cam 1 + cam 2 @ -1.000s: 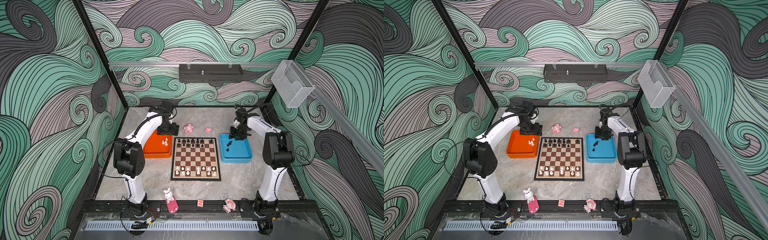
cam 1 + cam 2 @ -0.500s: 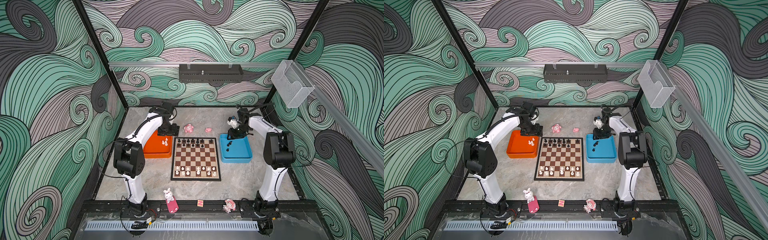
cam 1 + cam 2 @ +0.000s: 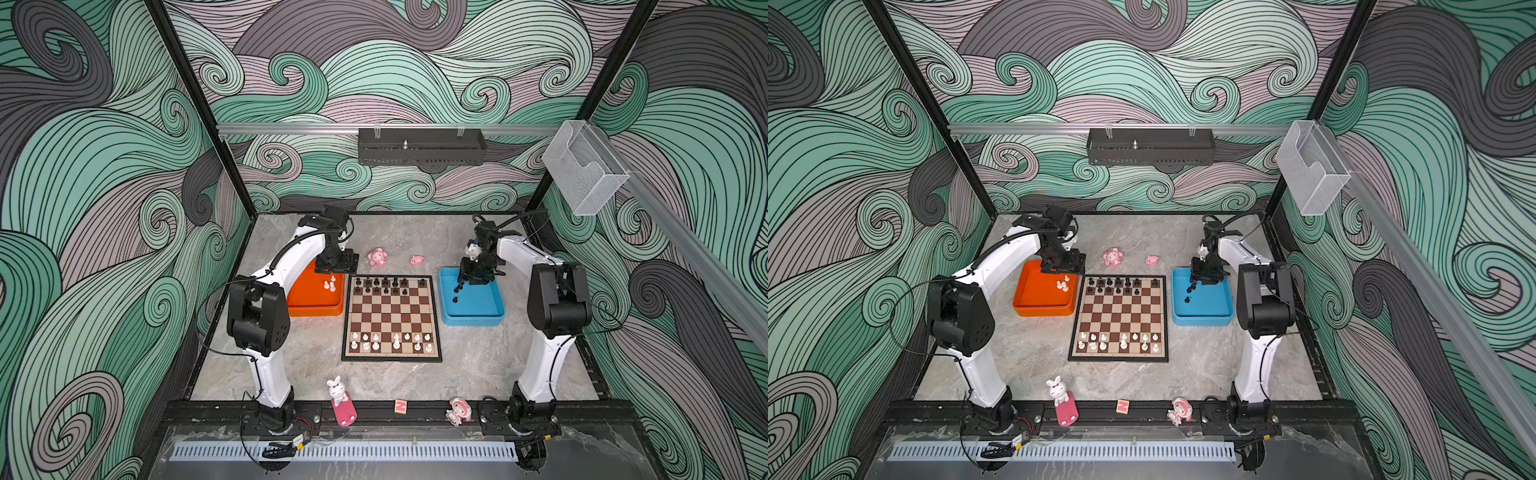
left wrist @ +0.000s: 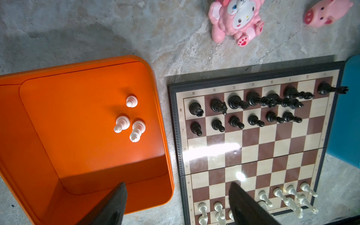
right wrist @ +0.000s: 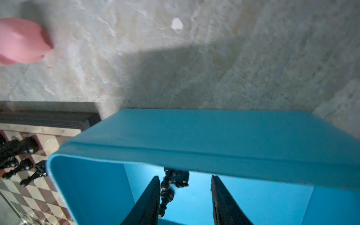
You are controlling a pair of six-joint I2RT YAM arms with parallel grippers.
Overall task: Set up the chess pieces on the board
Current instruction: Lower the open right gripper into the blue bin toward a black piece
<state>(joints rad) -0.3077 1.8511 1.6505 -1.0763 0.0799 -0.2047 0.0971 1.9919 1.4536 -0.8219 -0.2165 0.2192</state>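
Observation:
The board (image 3: 390, 316) (image 3: 1119, 318) lies in the middle of the table. Black chess pieces (image 3: 386, 284) fill its far rows and white chess pieces (image 3: 390, 338) its near rows. Three white pieces (image 4: 131, 101) (image 3: 329, 284) stand in the orange tray (image 4: 78, 116). My left gripper (image 4: 177, 187) (image 3: 336, 270) hangs open and empty over that tray's far corner beside the board. My right gripper (image 5: 185, 178) (image 3: 469, 282) reaches open into the blue tray (image 5: 214, 136). Black pieces (image 5: 166, 191) lie on the tray floor below its fingertips, nearer one finger than the other.
Two pink toys (image 3: 377, 257) (image 3: 417, 260) lie behind the board. A bunny figurine (image 3: 338, 390), a small lettered block (image 3: 400, 406) and a pink doll (image 3: 458, 411) sit along the front rail. More black pieces (image 3: 455, 299) rest in the blue tray (image 3: 478, 307).
The right wrist has tilted over the far end of the blue tray. The left arm has held still.

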